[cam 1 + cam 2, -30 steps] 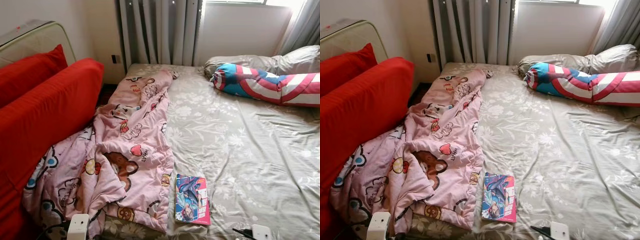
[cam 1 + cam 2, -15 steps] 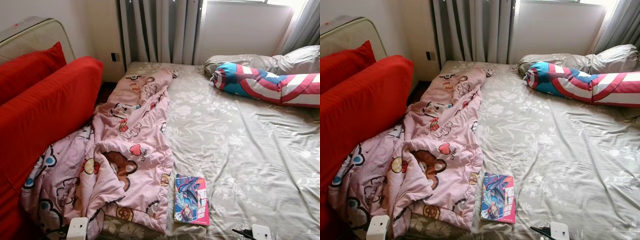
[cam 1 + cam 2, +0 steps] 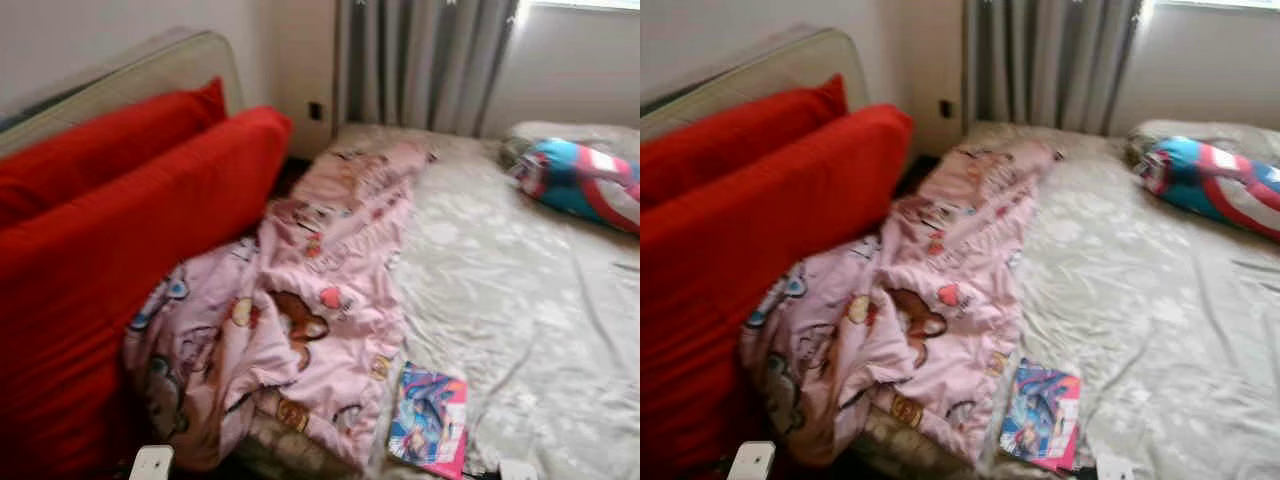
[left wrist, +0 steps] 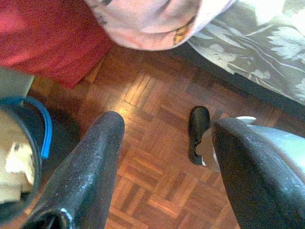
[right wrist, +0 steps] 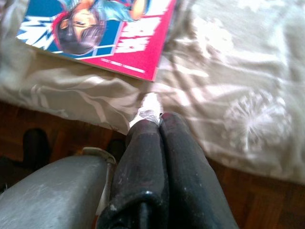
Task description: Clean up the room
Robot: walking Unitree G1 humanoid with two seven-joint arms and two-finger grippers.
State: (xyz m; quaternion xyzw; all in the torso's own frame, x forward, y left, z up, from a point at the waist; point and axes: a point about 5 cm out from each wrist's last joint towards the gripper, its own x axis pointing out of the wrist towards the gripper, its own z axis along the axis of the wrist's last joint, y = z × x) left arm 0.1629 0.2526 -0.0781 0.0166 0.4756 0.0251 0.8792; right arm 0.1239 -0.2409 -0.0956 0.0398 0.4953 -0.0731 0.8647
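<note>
My left jaws [image 4: 162, 167] hung apart over the floor, right jaws [image 5: 159, 143] together; the book [image 3: 430, 430] near the bed's [image 3: 530, 290] edge could slip off if nudged.

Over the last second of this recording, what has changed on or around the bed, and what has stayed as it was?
Only the camera swung to the left: the red cushions take more of the view and the picture is blurred. The pink blanket, the comic book near the bed's edge and the striped bolster lie as before. Nothing was grasped or released.
</note>
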